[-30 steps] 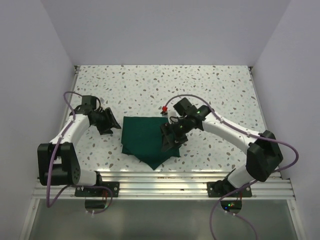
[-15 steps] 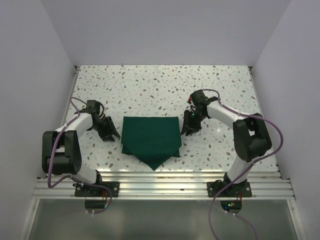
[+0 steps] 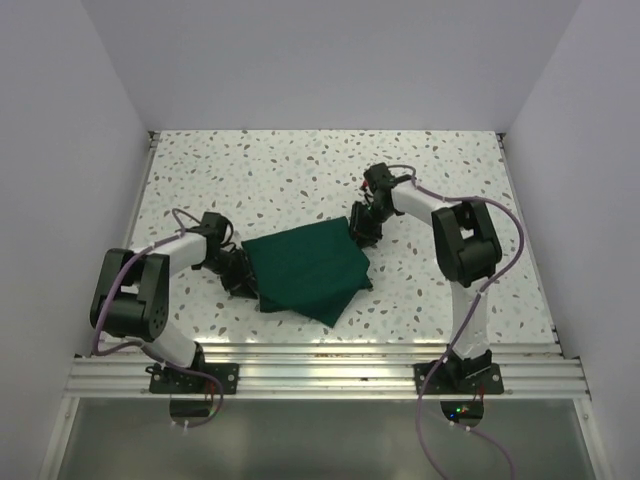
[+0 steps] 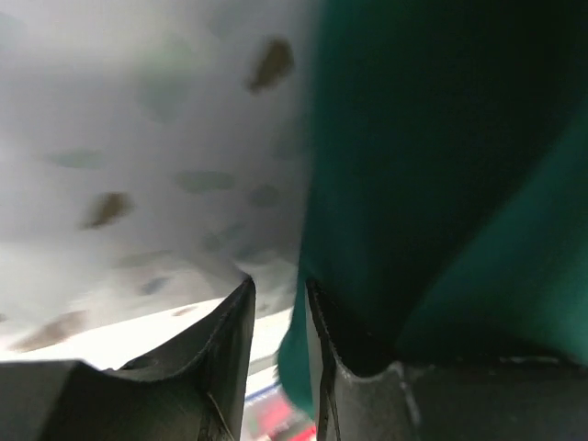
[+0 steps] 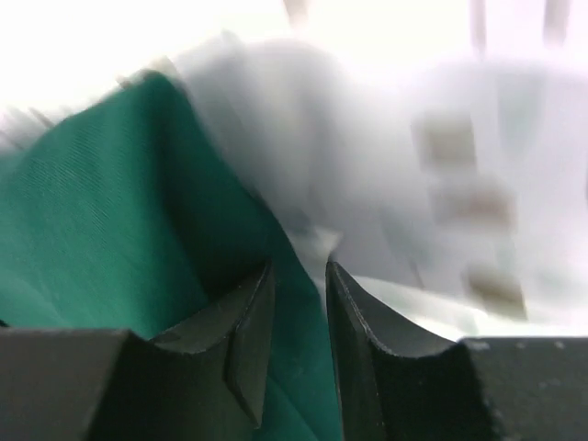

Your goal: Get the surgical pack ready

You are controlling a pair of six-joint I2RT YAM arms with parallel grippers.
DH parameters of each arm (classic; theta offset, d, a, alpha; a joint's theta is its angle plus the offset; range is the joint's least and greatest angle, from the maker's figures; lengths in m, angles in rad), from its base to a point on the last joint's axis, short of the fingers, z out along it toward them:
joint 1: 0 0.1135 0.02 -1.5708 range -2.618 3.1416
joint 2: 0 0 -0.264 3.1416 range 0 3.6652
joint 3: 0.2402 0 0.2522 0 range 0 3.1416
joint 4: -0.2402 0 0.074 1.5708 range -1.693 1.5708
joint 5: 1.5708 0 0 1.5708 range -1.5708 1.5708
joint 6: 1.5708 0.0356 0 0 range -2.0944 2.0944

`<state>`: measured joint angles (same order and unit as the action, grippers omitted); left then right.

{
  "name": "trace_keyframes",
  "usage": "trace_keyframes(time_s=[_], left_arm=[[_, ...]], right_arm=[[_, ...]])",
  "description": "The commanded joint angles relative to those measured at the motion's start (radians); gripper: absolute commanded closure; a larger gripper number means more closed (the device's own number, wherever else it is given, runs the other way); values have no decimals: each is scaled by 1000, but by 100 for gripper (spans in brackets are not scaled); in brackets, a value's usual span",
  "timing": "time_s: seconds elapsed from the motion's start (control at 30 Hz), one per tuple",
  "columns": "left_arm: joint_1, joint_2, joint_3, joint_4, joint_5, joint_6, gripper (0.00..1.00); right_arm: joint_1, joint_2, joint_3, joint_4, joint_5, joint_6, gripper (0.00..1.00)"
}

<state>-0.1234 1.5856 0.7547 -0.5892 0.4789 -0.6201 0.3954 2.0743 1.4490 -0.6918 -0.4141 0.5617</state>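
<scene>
Green cloth makes up the one bundle [image 3: 308,268] on the speckled tabletop [image 3: 300,165]. It lies slightly askew around the middle, a little nearer the near edge than the far one, with one corner pointing toward the near edge but short of it.

Two arms reach in, one from each side. The left claw [image 3: 240,278] sits low at the bundle's left edge. Its fingers are drawn close with a thin gap, and a sliver of cloth shows low in that gap; whether it pinches the cloth I cannot tell. The right claw [image 3: 362,230] is at the bundle's far right corner, part open with the cloth's edge between its fingers.

Speckled surface stretches wide from the bundle to the far edge and to both side edges, where three pale walls [image 3: 330,60] rise.
</scene>
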Motion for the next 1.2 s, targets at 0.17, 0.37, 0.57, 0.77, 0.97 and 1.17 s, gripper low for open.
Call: trace_keyframes(time_s=[0.17, 0.37, 0.57, 0.77, 0.97, 1.17], left_arm=[[-88, -1, -31, 91, 4, -164, 52], [-47, -163, -139, -64, -54, -98, 41], [-38, -374, -172, -181, -36, -47, 35], [-41, -536, 32, -169, -66, -9, 34], [-214, -380, 299, -115, -175, 63, 26], [-464, -201, 532, -100, -384, 190, 18]], right_arm=[[34, 263, 510, -1, -62, 123, 62], [-67, 307, 665, -198, 105, 3, 48], [-190, 159, 539, -259, 281, -89, 18], [-182, -68, 349, -275, 267, -72, 1], [-182, -330, 68, -181, 141, -85, 1], [-184, -514, -114, -189, 81, -117, 1]])
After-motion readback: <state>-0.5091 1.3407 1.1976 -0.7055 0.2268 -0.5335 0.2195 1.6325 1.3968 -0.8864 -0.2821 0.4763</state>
